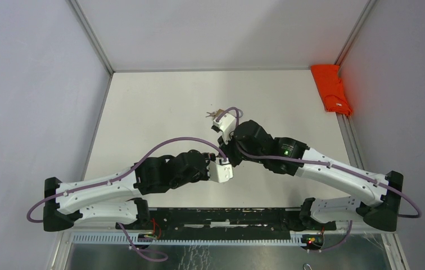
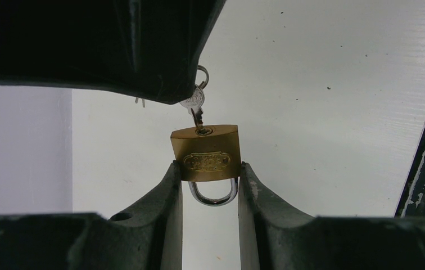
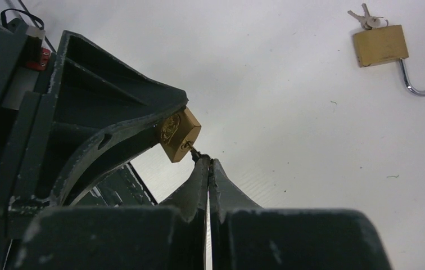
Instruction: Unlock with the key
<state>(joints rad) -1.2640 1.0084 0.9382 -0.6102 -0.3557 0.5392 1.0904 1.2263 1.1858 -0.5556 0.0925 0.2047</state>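
1. Left gripper [image 2: 210,171] clamps small brass padlock [image 2: 205,152] by its sides, above white table [image 2: 339,84].
2. Right gripper [image 3: 206,161] pinches silver key [image 2: 196,107], blade in the keyhole (steel shackle [image 2: 213,195] seated both ends).

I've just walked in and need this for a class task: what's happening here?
The left gripper holds a brass padlock by its body. The right gripper is shut on a key set in its keyhole. The shackle looks closed, so not yet unlocked. A second padlock lies open on the table.
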